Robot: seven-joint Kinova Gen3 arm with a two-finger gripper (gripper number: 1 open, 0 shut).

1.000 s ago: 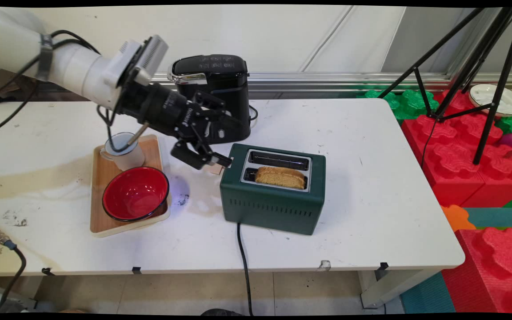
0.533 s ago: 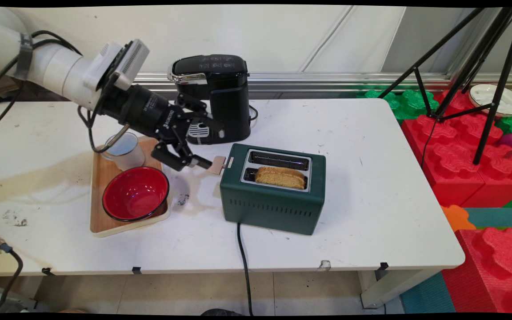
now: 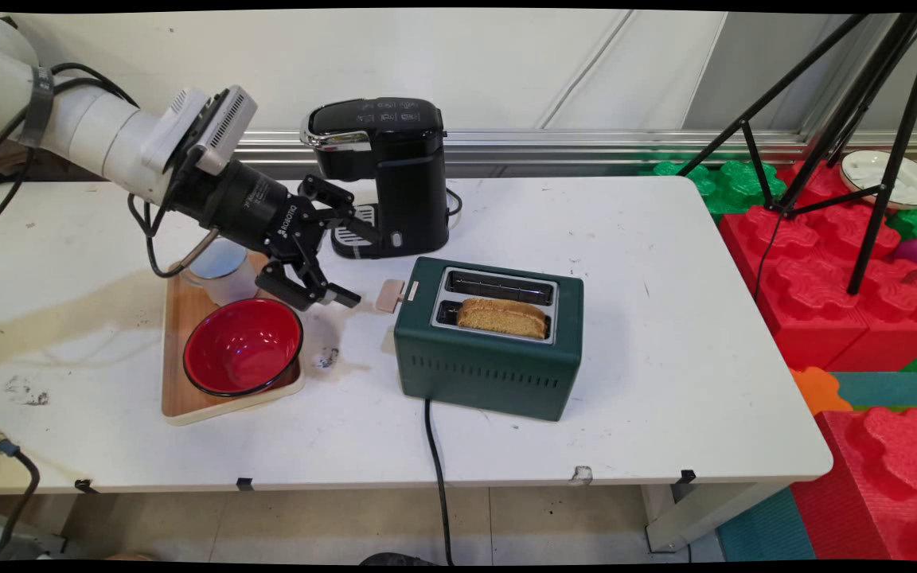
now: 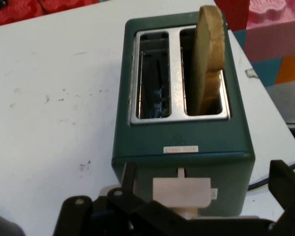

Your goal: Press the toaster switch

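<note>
My gripper [image 3: 353, 267] hangs open just left of the dark green toaster [image 3: 490, 350], a short gap from its pale lever [image 3: 389, 294], touching nothing. A slice of brown bread [image 3: 502, 317] stands in the toaster's near slot; the far slot is empty. In the hand view the toaster [image 4: 187, 128] fills the middle. Its lever [image 4: 182, 191] sits between my spread fingers [image 4: 128, 179], and the bread [image 4: 209, 54] sticks up from the right slot. My gripper [image 4: 206, 199] holds nothing.
A black coffee machine [image 3: 383, 171] stands close behind my hand. Below the arm, a wooden tray [image 3: 180, 398] carries a red bowl [image 3: 242, 346] and a white cup [image 3: 224, 270]. The toaster's cord [image 3: 436, 477] drops over the front edge. A tripod [image 3: 864, 159] and foam blocks stand right.
My gripper has drawn back to the left, away from the toaster lever it was against a second ago. The toaster and bread stay put.
</note>
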